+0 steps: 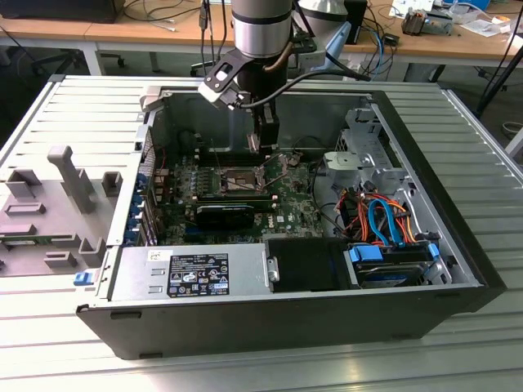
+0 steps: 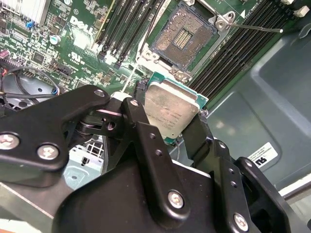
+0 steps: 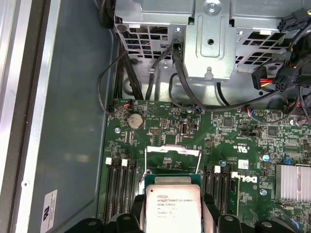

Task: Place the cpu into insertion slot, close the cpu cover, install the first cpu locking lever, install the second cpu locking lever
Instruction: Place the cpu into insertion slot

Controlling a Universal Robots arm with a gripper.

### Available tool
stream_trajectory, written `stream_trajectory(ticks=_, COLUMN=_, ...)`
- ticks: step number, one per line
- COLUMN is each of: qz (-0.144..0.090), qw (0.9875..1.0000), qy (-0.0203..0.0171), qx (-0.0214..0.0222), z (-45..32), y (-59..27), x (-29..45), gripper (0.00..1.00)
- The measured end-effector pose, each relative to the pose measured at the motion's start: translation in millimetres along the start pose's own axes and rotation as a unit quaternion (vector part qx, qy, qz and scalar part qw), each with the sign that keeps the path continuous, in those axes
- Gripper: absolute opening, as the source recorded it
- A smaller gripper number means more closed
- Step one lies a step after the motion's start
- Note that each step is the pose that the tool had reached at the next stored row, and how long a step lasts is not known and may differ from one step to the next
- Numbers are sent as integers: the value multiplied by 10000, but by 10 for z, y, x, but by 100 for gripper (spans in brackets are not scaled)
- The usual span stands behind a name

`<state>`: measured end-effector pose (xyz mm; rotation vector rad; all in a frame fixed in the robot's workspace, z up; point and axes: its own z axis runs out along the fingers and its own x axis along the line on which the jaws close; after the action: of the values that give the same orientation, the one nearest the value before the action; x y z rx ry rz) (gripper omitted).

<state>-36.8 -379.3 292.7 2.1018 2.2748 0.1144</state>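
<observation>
One cpu point(image 2: 171, 112), one insertion slot point(image 2: 182, 41), one computer case point(image 1: 286, 327)

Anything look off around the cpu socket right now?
Nothing stands out. The gripper is shut on the cpu, which sits squarely between its fingers, near the insertion slot. The slot is bare and its contact field looks even. The cpu cover stands open. No loose parts or damage visible.

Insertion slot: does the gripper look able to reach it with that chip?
Probably yes. The gripper holds the cpu near the insertion slot, whose pin field lies uncovered with nothing between them.
</observation>
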Motion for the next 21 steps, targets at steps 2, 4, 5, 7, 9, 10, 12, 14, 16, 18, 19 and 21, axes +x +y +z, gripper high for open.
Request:
stream_trajectory(ticks=2, qz=129, qw=9999, qy=-10, qx=-3, z=1, y=0, x=0, gripper=55)
stream_trajectory(ticks=4, qz=384, qw=9993, qy=-31, qx=-8, z=2, y=0, x=0, gripper=55)
stream_trajectory(ticks=5, qz=517, qw=9987, qy=-43, qx=-10, z=2, y=0, x=0, gripper=55)
stream_trajectory(ticks=7, qz=856, qw=9963, qy=-71, qx=-16, z=4, y=0, x=0, gripper=55)
stream_trajectory(ticks=9, qz=862, qw=9962, qy=-72, qx=-16, z=4, y=-1, x=0, gripper=55)
stream_trajectory(ticks=10, qz=863, qw=9962, qy=-72, qx=-16, z=4, y=-1, x=0, gripper=55)
stream_trajectory(ticks=12, qz=845, qw=9964, qy=-70, qx=-16, z=5, y=0, x=0, gripper=55)
stream_trajectory(ticks=14, qz=529, qw=9986, qy=-44, qx=-10, z=8, y=-2, x=0, gripper=55)
stream_trajectory(ticks=16, qz=203, qw=9998, qy=-17, qx=-4, z=13, y=-2, x=0, gripper=55)
stream_trajectory(ticks=18, qz=26, qw=10000, qy=-3, qx=0, z=14, y=-2, x=0, gripper=55)
stream_trajectory(ticks=19, qz=22, qw=10000, qy=-2, qx=-1, z=14, y=-2, x=0, gripper=55)
stream_trajectory(ticks=21, qz=17, qw=10000, qy=-2, qx=0, z=14, y=-2, x=0, gripper=55)
